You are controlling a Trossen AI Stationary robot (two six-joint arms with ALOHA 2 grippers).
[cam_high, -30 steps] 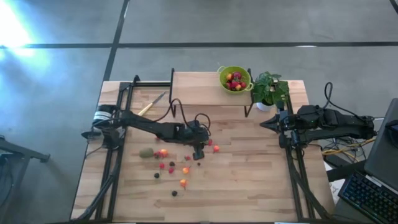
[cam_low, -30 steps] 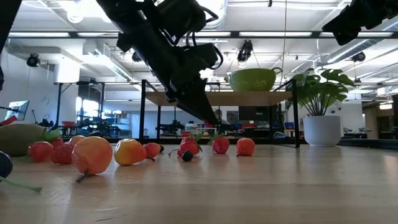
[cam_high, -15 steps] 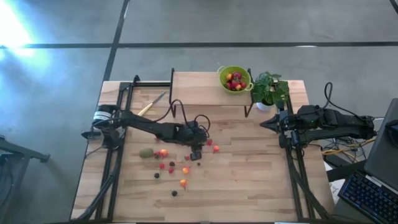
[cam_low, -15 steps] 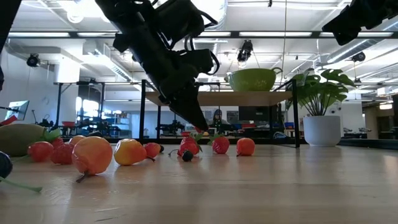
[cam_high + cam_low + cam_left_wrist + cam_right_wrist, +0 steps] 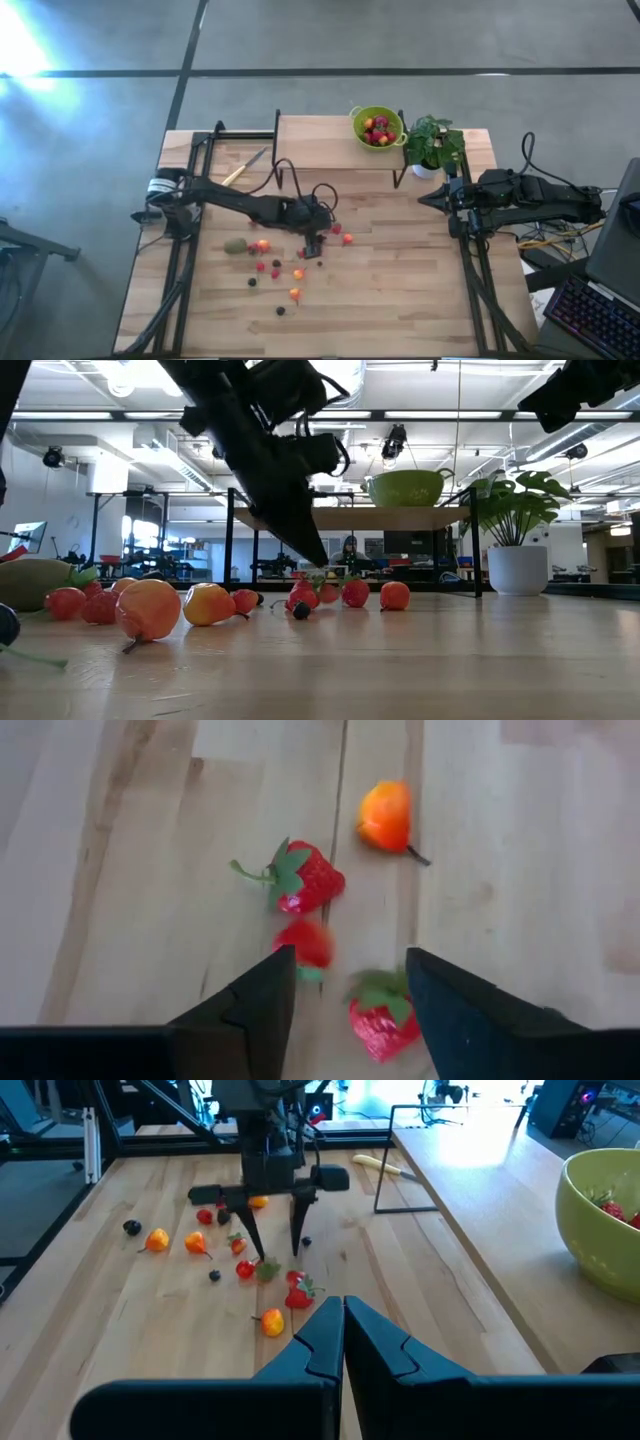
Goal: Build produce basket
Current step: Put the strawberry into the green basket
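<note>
Red strawberries (image 5: 308,885) are lying loose around the left gripper (image 5: 345,1010), fingers spread, grasping nothing; right gripper (image 5: 342,1330) is sitting clenched.

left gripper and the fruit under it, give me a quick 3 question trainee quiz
1. True or false: the left gripper is open above strawberries lying on the table.
2. Where is the green basket?
A. on the raised shelf beside the potted plant
B. under the left gripper
C. in the right gripper
3. Fill in: the right gripper is ____, waiting at the table's right edge.

Key: 1 true; 2 A; 3 shut
</note>
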